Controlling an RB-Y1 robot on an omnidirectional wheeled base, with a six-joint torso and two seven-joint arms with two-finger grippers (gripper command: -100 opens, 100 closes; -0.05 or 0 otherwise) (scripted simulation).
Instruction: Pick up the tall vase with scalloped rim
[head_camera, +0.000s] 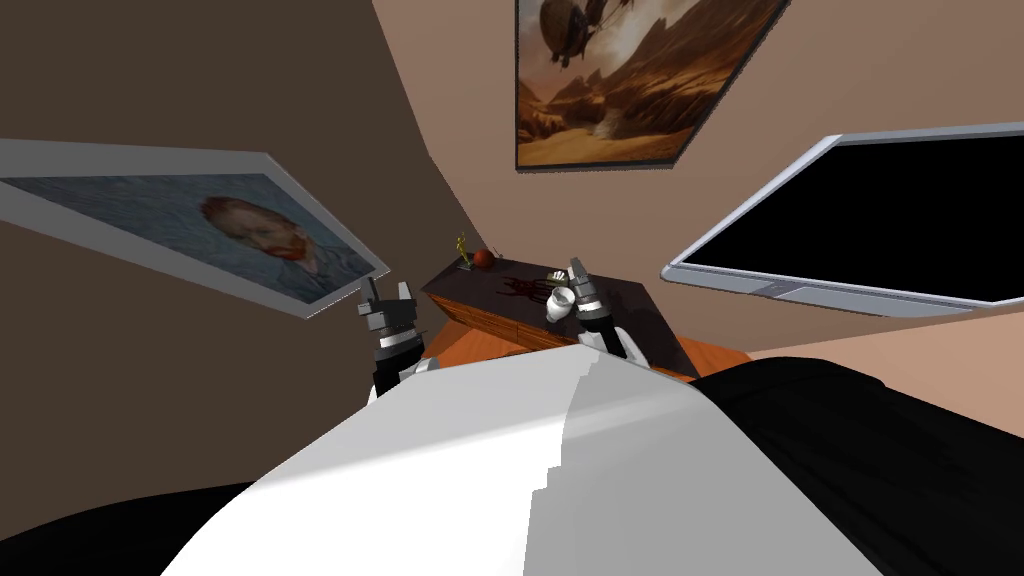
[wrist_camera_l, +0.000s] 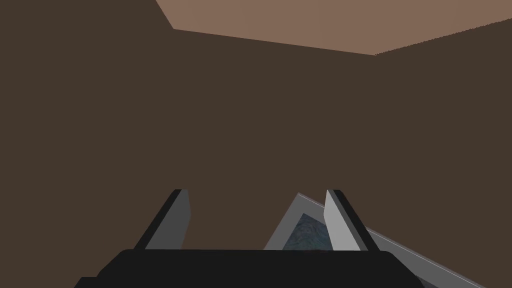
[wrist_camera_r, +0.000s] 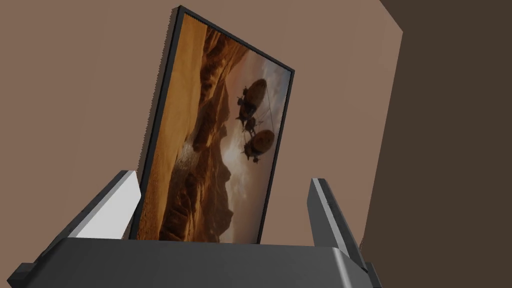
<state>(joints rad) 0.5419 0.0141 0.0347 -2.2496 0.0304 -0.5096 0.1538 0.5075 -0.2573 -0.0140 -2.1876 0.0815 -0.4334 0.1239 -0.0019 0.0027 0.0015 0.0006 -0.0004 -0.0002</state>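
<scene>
Head view is showing the white vase over the dark counter, just beside the right tool, at its 7 o'clock. Whether the two are touching cannot be told. Right wrist view is supplying that tool's state: its fingers are standing spread wide, pointing up at a wall. Left wrist view is showing the left tool spread as well. Head view is placing it off the counter's end, at the vase's 9 o'clock.

The vase is sitting near the counter's front edge. A red apple and a small golden figurine are standing at the far corner, at the vase's 10 o'clock, well apart from it. A dark red mark is lying between. Bare counter top is extending at the right tool's 4 o'clock, below a black screen.
</scene>
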